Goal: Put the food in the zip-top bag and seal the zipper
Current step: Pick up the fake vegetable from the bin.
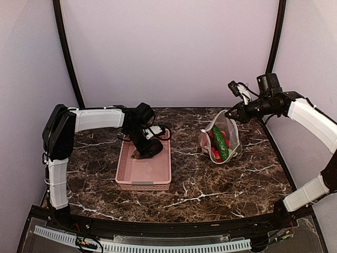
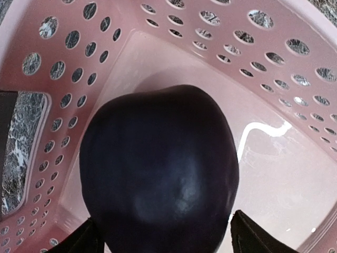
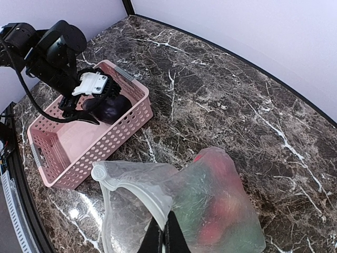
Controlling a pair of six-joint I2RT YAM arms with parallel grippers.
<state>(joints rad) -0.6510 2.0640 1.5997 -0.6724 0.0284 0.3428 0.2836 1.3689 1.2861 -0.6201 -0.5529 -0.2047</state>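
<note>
The left gripper (image 1: pixel 142 149), reaching down into the pink basket (image 1: pixel 143 184), has its two fingers (image 2: pixel 253 238) still open but closing on either side of the dark purple eggplant (image 2: pixel 158 168), which sits at the basket's far end. Across the marble table (image 1: pixel 210 195), well apart from the basket, the right gripper (image 1: pixel 227 113) has its fingers pressed together on the zipper (image 3: pixel 126 184) at the mouth of the zip-top bag (image 1: pixel 234 139), holding that edge up. Inside the bag lie the green cucumber (image 1: pixel 220 143) and several red round fruits (image 1: pixel 216 154).
</note>
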